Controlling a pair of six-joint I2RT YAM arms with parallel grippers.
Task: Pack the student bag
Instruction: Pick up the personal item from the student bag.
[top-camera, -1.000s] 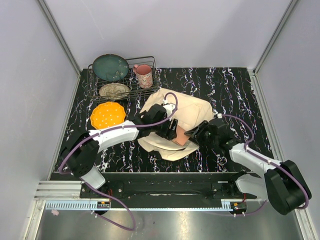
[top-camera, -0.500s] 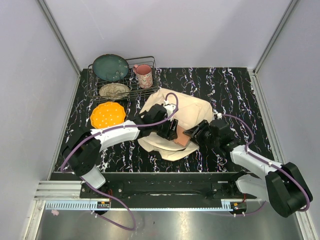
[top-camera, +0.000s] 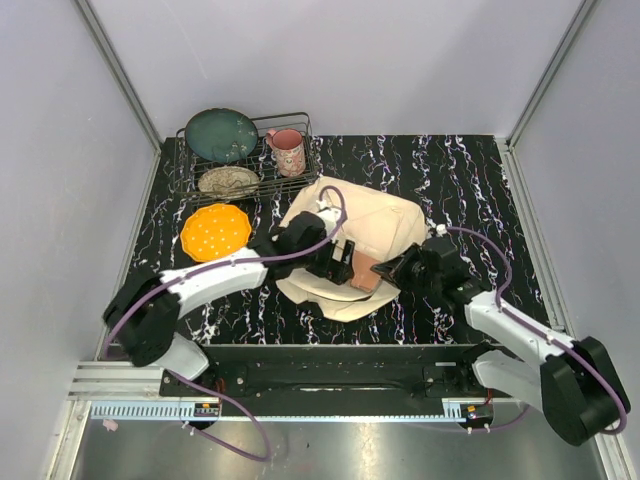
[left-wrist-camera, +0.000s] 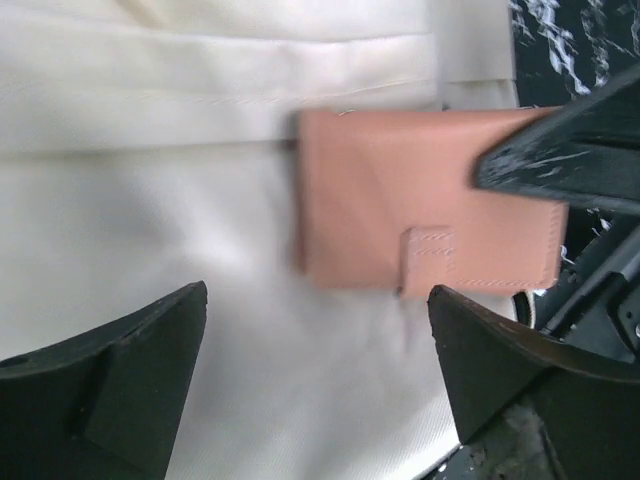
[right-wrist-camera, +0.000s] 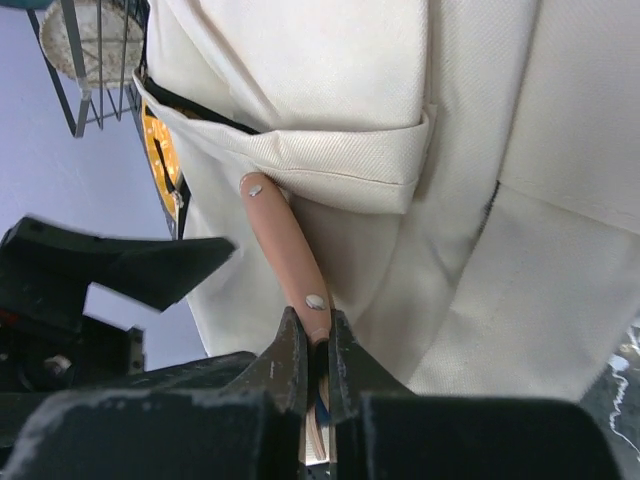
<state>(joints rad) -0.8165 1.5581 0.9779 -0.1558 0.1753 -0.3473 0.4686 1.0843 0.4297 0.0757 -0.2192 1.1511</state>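
The cream canvas student bag (top-camera: 375, 225) lies in the middle of the table; it also fills the left wrist view (left-wrist-camera: 180, 200) and the right wrist view (right-wrist-camera: 330, 90). My right gripper (top-camera: 392, 270) is shut on a pink wallet (top-camera: 366, 279) and holds it at the bag's front edge. The wallet shows flat in the left wrist view (left-wrist-camera: 400, 210) and edge-on in the right wrist view (right-wrist-camera: 290, 250), its far end at the lip of a bag pocket. My left gripper (top-camera: 345, 262) is open just above the bag, beside the wallet.
A wire rack (top-camera: 245, 165) at the back left holds a dark green plate (top-camera: 220, 134), a speckled bowl (top-camera: 229, 181) and a pink mug (top-camera: 289, 150). An orange dish (top-camera: 215, 230) lies left of the bag. Walls close the table's sides.
My left gripper has opened wider. My right gripper with the wallet has eased a little to the right; the wallet stays at the bag's front edge.
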